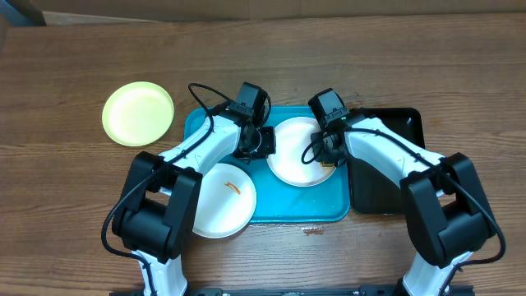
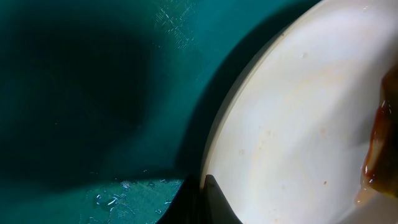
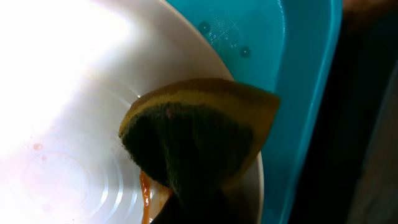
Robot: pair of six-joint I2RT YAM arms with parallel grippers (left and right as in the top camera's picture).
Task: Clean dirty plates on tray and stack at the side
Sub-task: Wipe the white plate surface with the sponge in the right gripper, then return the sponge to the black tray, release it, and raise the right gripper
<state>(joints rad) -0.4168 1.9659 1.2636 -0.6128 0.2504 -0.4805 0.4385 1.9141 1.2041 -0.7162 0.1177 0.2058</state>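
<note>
plate being worked: the white plate (image 1: 300, 158) lay flat on the tray (image 1: 329, 212), in its 2 o'clock part seen from above, with both arms over it.
other plates: a second white plate (image 1: 220, 201) with an orange mark sat at the tray's 8 o'clock corner, half over the rim and onto the table (image 1: 66, 205). the yellow-green plate (image 1: 138, 113) lay off the tray at about 10 o'clock, well apart, and looked clean to me.
right gripper: the right gripper (image 1: 327, 148) was at the plate's 3 o'clock side, its jaws pinching a sponge (image 3: 199, 137), yellow with a dark scrub face, pressed to the plate.
left gripper: the left gripper (image 1: 263, 141) was at the plate's 9 o'clock rim, jaws pressed together. one fingertip (image 2: 214, 199) touched the rim, but i could not tell whether it nipped the rim or only braced it.
what was left: a sauce streak (image 3: 146, 193) ran out from under the sponge's lower edge in the right wrist view, touching it.
relation that mattered: the streak lay right at the sponge, on the plate's 3 o'clock side, so the right arm was the nearer one. i judged a short wipe toward the plate's middle would take it.
axis: the plate was round and had none. the tray ran long from 9 to 3 o'clock.
risk: the plate could slide toward the black tray (image 1: 394, 189) at 3 o'clock if the left side let go.
</note>
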